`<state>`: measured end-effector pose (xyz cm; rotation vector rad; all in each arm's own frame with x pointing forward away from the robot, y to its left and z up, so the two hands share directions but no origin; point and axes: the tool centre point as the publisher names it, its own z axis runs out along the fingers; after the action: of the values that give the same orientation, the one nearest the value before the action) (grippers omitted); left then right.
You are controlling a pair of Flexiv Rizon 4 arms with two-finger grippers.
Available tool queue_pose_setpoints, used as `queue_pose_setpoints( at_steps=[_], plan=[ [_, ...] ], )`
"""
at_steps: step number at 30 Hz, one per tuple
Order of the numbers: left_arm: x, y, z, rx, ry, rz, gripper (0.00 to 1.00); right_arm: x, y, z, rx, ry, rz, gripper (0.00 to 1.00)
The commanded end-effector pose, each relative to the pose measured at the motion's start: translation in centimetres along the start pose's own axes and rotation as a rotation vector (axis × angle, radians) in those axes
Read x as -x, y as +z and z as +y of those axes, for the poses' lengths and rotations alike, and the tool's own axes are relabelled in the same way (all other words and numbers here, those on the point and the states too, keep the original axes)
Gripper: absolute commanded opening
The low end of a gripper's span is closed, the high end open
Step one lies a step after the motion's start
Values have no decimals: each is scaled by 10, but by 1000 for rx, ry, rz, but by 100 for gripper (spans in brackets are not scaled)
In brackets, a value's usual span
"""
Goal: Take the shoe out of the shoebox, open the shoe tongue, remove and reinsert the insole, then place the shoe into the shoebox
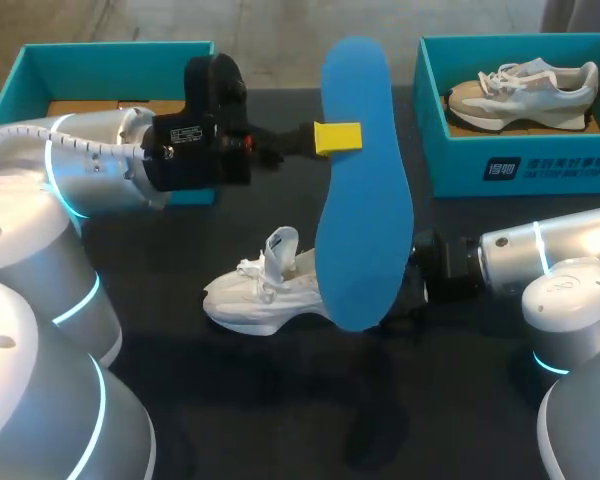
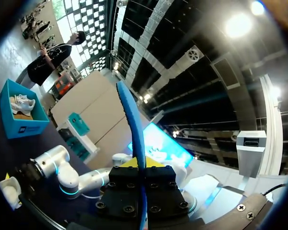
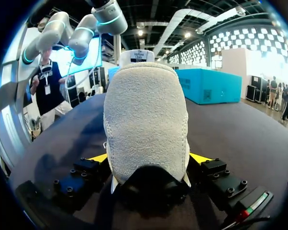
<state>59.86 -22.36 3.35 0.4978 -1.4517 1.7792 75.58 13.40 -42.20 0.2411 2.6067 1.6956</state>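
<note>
Left claw point(image 1: 337, 138): clamped on one long edge of the blue insole point(image 1: 365, 200), which it holds up off the table point(image 1: 280, 410).

Right claw point(image 3: 150, 160): closed on the heel of the white shoe point(image 1: 255, 300), one yellow tip on either side.

The shoe lies on the table, toe toward the robot's left and heel toward its right. Its tongue point(image 1: 283, 245) stands up.

In the head view the insole's long axis runs crosswise to the shoe's, with one end overlapping the heel opening. Whether they touch there cannot be told.

Judgement: reinsertion needs the insole turned into line with the shoe. That falls to the left claw; the right only steadies.
</note>
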Motion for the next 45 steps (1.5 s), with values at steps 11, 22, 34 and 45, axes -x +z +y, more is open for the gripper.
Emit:
queue_pose_setpoints(
  at_steps=[11, 22, 34, 45],
  plan=[
    [0, 1, 1, -3, 0, 0, 0, 1, 2, 0, -4, 1, 0, 100],
    [0, 1, 1, -3, 0, 0, 0, -13, -19, 13, -180, -9, -10, 100],
    [0, 1, 1, -3, 0, 0, 0, -20, -49, 40, -441, 56, -61, 100],
    [0, 1, 1, -3, 0, 0, 0, -19, -57, 59, -721, 106, -86, 100]
  ],
)
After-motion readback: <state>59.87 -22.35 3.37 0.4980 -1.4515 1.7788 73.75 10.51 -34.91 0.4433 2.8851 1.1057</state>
